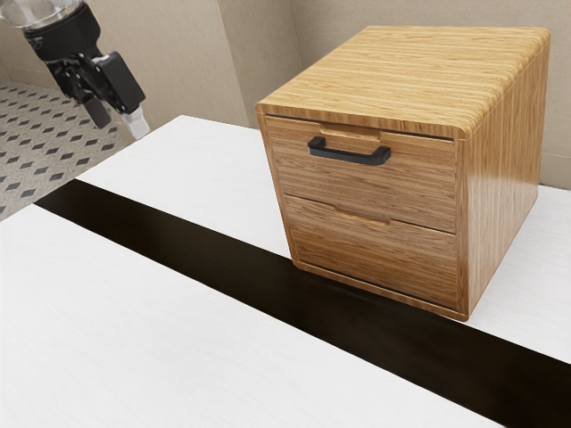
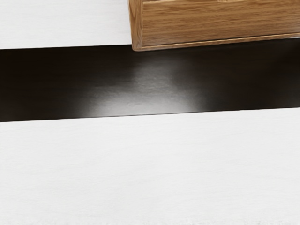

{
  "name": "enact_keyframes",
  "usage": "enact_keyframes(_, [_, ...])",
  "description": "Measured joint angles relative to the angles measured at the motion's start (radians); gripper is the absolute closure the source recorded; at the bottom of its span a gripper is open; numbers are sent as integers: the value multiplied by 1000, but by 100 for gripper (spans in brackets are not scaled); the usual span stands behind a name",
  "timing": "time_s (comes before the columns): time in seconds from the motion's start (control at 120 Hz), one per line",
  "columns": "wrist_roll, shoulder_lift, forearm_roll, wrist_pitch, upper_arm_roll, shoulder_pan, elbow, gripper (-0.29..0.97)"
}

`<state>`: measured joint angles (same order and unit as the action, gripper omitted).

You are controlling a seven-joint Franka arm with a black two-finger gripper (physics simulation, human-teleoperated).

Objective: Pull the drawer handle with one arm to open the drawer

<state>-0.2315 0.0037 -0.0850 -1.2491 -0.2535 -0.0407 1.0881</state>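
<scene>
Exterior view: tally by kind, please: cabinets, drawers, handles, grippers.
wooden cabinet: 1
drawers: 2 (upper drawer, lower drawer)
black handle: 1
gripper: 1
Total: 5

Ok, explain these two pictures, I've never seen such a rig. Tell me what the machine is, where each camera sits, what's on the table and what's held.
This is a simulated robot arm with a two-finger claw. The exterior view is taken from beside the arm, which enters at its upper left. The wrist view comes from a camera on the arm's hand, looking down at the table. On the white table with its black stripe stands a wooden cabinet with two drawers. The upper drawer has a black handle and looks shut. The claw is open, holds nothing and hangs far from the handle.
</scene>
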Motion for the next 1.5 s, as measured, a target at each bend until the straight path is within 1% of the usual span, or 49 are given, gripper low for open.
enact_keyframes(0.15, [0,12,16,38,6,-1,0,0])
enact_keyframes(0.208, [0,20,34,59,54,39,-3,0])
enact_keyframes(0.25, [0,23,48,73,75,49,-7,0])
enact_keyframes(0.367, [-14,29,82,109,93,16,1,0])
enact_keyframes(0.4, [-52,32,105,76,98,0,38,0])
enact_keyframes(0.458, [-152,36,134,-31,121,-14,119,0])
enact_keyframes(0.525, [-271,37,201,-151,206,8,174,0])
enact_keyframes(0.608, [-413,46,265,-277,249,-40,203,0])
enact_keyframes(0.7, [-548,54,307,-405,283,-93,234,0])
enact_keyframes(0.775, [-640,57,325,-483,295,-116,247,6])
enact_keyframes(0.85, [-721,62,333,-541,298,-110,257,13])
enact_keyframes(1.0, [-852,83,337,-625,297,-52,263,27])
enact_keyframes(1.092, [-917,93,325,-675,298,-46,262,33])
enact_keyframes(1.242, [-1003,118,286,-725,302,-78,258,38])
enact_keyframes(1.5, [-1104,134,224,-760,298,-76,267,41])
